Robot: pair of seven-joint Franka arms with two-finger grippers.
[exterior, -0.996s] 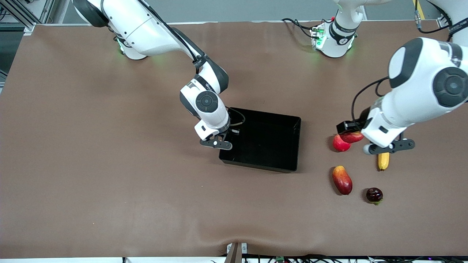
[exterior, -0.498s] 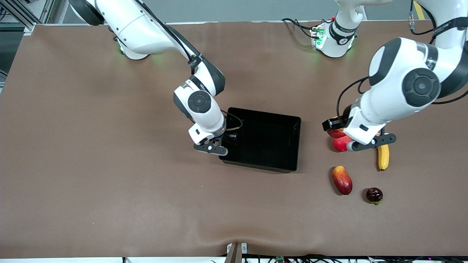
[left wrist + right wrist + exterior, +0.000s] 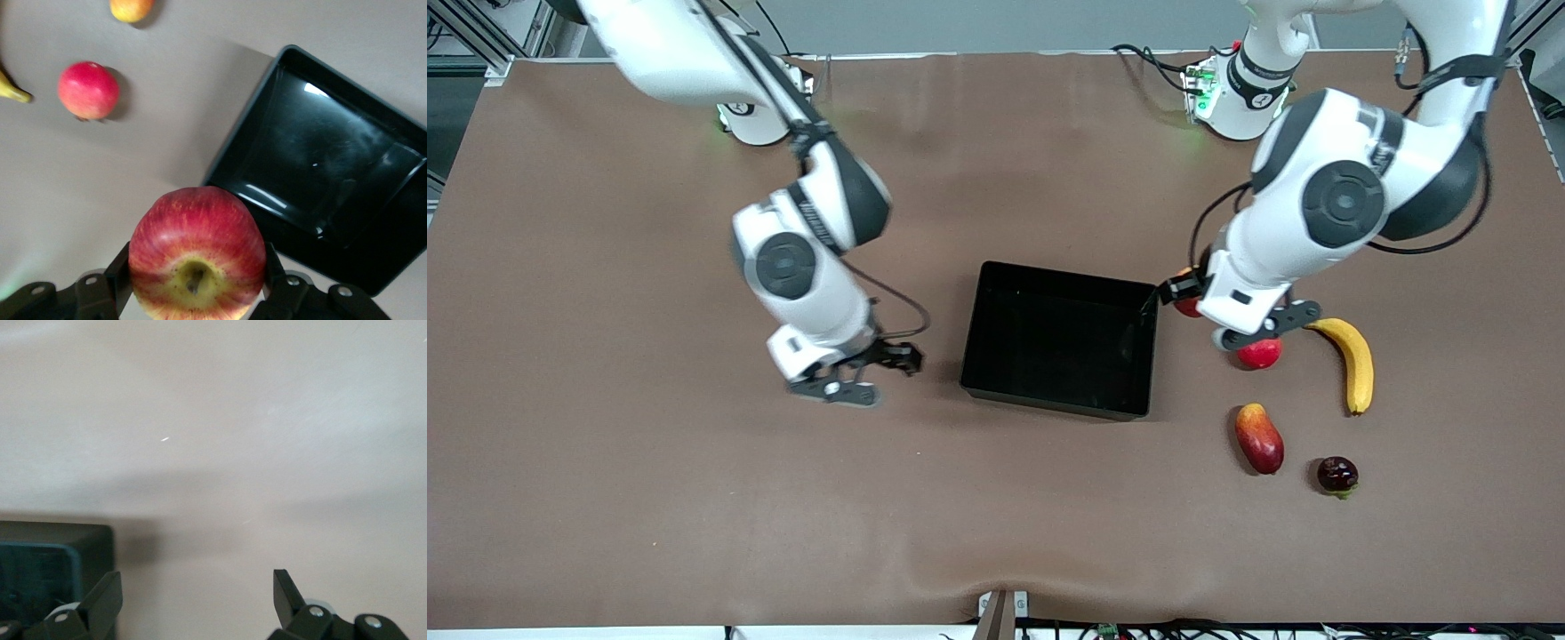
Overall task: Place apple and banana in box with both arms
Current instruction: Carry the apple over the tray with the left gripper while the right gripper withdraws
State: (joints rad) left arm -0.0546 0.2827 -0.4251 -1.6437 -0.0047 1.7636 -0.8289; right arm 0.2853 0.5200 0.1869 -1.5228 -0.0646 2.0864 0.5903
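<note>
Now the left gripper [image 3: 1258, 327] has carried the apple [image 3: 197, 253], clamped between its fingers, up beside the box [image 3: 996, 373]; the right gripper [image 3: 845, 378], gaping and empty, has left it. The banana [image 3: 1352, 360] waits on the table.

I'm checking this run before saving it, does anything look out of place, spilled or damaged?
Nothing stands out. The box sits flat and unbroken, the banana lies on the table, and the apple is held whole in the left gripper beside the box. The right gripper is open over bare table.
</note>
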